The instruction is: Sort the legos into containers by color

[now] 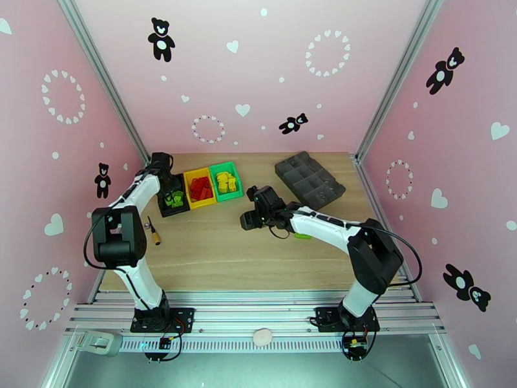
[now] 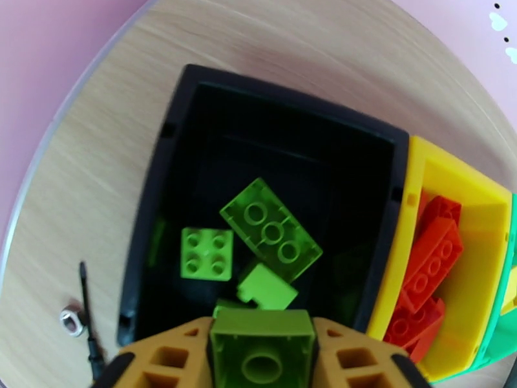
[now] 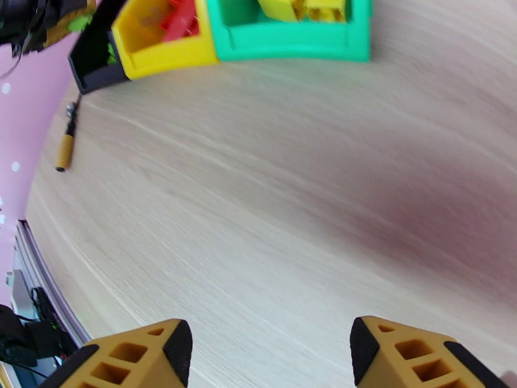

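Observation:
My left gripper [image 2: 262,331] hangs over the near end of the black bin [image 2: 291,101], shut on a green lego [image 2: 262,347]. Other green legos [image 2: 271,231] lie in that bin. Beside it, the yellow bin [image 2: 413,189] holds red legos [image 2: 430,260], and the green bin [image 3: 291,46] holds yellow legos [image 3: 304,4]. From above, the left gripper [image 1: 170,191] is over the black bin [image 1: 161,203]. My right gripper [image 1: 251,220] hovers above bare tabletop at mid-table, open with nothing between its fingers. One green lego [image 1: 302,236] lies on the table under the right forearm.
A dark grey divided tray [image 1: 309,179] sits at the back right. A small yellow-handled tool [image 1: 154,233] lies left of the bins near the left arm, and a metal nut [image 2: 72,320] rests next to it. Pink walls close in the table.

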Controlling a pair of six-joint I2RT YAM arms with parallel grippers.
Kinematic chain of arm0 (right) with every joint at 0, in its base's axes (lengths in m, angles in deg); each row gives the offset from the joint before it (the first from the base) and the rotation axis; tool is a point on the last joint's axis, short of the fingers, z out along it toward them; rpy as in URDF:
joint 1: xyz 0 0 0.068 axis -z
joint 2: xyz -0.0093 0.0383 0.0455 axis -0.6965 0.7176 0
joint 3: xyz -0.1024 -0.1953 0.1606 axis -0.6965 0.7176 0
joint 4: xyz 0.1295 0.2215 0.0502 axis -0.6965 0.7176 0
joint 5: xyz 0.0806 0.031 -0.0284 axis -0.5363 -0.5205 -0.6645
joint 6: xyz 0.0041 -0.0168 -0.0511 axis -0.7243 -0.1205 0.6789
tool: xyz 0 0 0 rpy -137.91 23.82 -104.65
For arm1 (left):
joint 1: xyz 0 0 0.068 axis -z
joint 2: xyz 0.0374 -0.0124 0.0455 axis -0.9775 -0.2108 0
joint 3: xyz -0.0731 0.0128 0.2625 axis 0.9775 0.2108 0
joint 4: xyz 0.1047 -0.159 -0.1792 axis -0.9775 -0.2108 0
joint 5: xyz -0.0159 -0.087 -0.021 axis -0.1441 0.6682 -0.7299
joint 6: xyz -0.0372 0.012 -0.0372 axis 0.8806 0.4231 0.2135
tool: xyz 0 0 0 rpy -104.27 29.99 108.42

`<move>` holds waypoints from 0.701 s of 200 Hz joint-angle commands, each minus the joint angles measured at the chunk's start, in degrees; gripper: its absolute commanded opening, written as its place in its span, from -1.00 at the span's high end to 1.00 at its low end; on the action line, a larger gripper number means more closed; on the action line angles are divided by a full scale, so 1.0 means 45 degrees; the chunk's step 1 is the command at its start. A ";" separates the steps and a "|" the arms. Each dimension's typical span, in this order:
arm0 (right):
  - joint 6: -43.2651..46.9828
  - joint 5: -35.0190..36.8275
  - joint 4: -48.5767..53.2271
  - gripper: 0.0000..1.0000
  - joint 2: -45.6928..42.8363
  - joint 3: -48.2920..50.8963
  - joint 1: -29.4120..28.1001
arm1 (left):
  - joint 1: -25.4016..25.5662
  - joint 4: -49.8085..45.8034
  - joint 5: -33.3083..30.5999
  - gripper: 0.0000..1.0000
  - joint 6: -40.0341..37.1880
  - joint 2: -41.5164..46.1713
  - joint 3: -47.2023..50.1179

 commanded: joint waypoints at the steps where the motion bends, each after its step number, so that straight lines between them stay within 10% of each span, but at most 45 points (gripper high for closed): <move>1: 0.0138 0.0434 0.0308 -0.40 -0.0829 0.0582 0.0336 | -0.0032 -0.0012 0.0291 -0.07 0.0163 0.0076 -0.0463; 64: -0.0014 0.0886 0.0346 -0.52 -0.2006 0.1935 0.1406 | 0.0391 0.0440 0.0517 -0.47 0.0144 0.1283 0.0435; 140: -0.1144 0.2748 0.0920 -0.74 -0.3345 0.3526 0.2594 | 0.4881 0.1527 -0.0009 -0.55 -0.0237 0.2338 0.1930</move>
